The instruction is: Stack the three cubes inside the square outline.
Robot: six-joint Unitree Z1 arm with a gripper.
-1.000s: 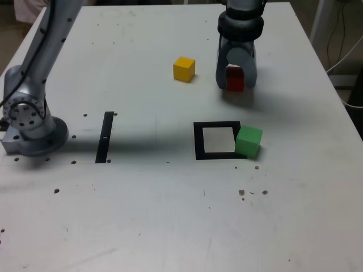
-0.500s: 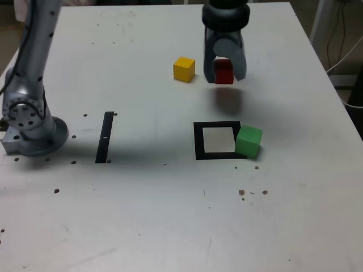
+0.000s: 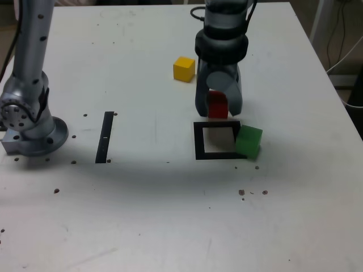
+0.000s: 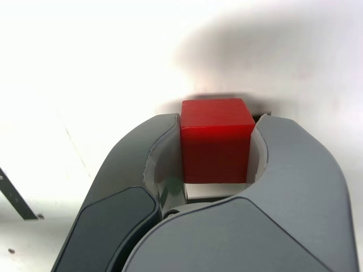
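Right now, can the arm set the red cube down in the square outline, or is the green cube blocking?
Probably yes. The gripper holds the red cube just above the square outline, whose white centre is bare. The green cube overlaps only the edge on the exterior view's right, so clearance there looks tight.

Red cube [image 4: 216, 139] is showing smooth faces with a faint sheen, looking like plastic. Gripper [image 4: 215, 150] shells are looking matt grey plastic. Arm [image 3: 28, 73] is showing satin silver metal. White table [image 3: 170, 215] is looking matt and speckled.
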